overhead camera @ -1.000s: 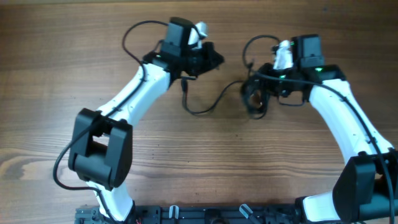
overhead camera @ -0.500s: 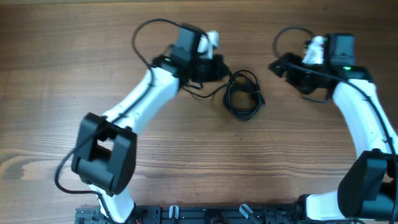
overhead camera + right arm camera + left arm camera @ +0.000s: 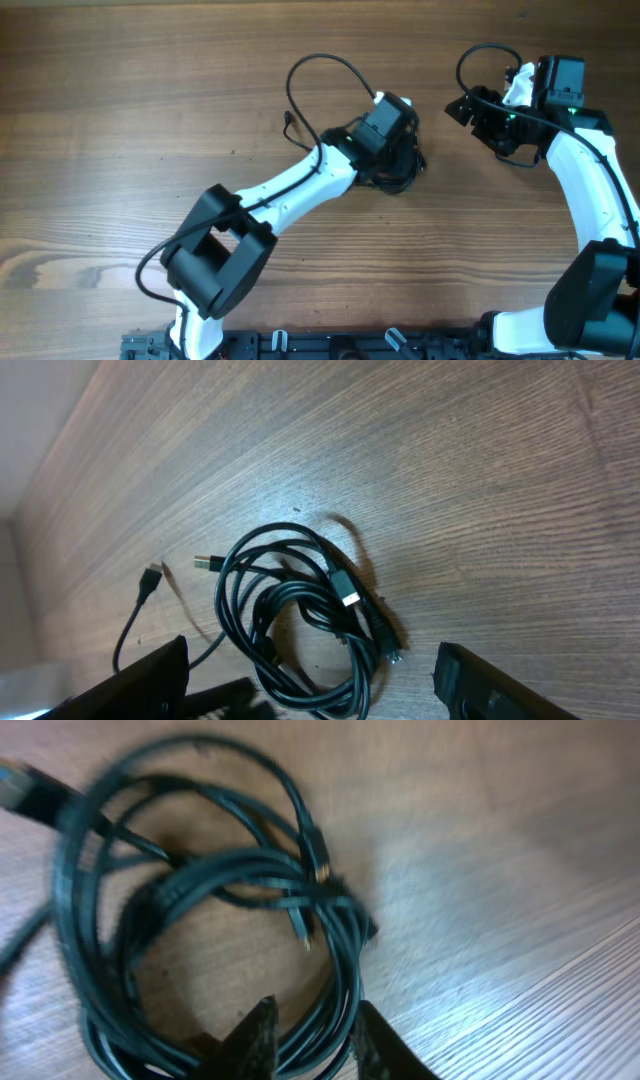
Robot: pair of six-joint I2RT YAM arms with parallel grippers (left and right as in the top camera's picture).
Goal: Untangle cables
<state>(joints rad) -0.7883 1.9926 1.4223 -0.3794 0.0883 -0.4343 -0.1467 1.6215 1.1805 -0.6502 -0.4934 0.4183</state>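
Reaching from the left side toward the middle of the wooden tabletop, the left arm holds the left gripper directly over the cable bundle, hiding most of it from the overhead camera. Left of the bundle, the right wrist view shows a loose plug lying flat on the wood, its thin lead trailing away toward the lower left.

In the left wrist view, the left gripper sits at the lower edge of the coil. Its jaws stand narrow, and several dark strands of the cable bundle lie on the tabletop below them. That picture is blurred, so it cannot be told whether the pads press on the strands or straddle them at all.

The bundle is a loose, tangled ring of dark cable. A light-tipped connector lies across its middle and a small plug pokes out at its upper left.

Further right, the right gripper hangs near the bundle's upper right side, apart from it. In its own camera the right gripper has its jaws wide, one finger at each lower corner, holding nothing, with the cable bundle on the tabletop ahead of them.
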